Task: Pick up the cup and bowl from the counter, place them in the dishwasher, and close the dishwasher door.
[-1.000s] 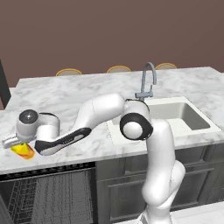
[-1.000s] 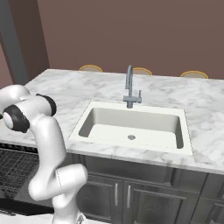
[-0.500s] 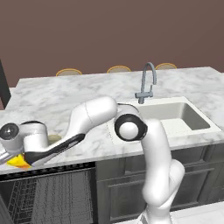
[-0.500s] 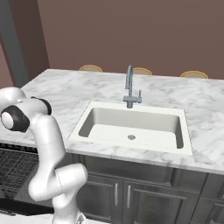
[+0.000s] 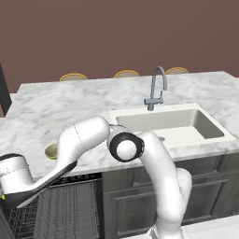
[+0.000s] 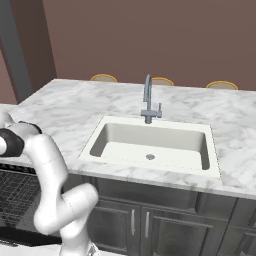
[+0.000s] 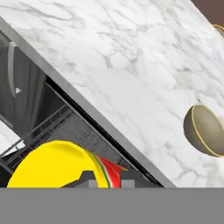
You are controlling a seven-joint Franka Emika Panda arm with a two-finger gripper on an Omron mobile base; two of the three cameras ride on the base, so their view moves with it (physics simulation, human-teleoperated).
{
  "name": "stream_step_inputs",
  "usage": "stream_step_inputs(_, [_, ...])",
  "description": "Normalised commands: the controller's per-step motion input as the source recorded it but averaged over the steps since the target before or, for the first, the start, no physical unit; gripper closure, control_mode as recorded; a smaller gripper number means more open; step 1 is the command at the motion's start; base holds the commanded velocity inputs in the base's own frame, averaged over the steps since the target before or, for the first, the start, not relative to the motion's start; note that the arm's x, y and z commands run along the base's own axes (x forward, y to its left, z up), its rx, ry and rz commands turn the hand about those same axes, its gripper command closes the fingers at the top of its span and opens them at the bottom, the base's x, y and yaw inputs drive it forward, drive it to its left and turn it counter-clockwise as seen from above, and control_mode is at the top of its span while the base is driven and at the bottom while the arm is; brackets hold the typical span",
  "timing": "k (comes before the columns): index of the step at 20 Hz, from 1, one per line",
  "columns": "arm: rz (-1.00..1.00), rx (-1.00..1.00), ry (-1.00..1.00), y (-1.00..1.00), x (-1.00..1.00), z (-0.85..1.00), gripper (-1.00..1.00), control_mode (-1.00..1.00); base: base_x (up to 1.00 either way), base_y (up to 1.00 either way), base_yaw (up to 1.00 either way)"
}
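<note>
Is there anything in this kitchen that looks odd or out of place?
Nothing is spilled or damaged. The dishwasher stands open, the cup is gripped over its racks, and the bowl sits upright on the counter.

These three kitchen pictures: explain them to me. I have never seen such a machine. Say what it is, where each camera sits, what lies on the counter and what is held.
The machine is a white robot arm on a base that can drive, in a rendered kitchen. Two pictures come from cameras on that base, behind the arm to its left and right, looking down over the marble counter. The third comes from a camera on the hand, looking along the end effector.

Set into the counter is a cream sink with a grey tap. A small olive bowl sits on the marble near the front edge.

The end effector is shut on the yellow cup, which it holds beyond the counter's edge, above the open dishwasher and its wire racks.
</note>
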Motion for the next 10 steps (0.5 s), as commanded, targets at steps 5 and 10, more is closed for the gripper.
stream_step_inputs(5, [0.1, -0.21, -0.18, -0.14, -0.6, -0.4, 1.0, -1.0, 0.0, 0.0, 0.0])
stream_step_inputs(10, [0.1, -0.08, -0.16, -0.3, -0.39, -0.37, 1.0, -1.0, 0.0, 0.0, 0.0])
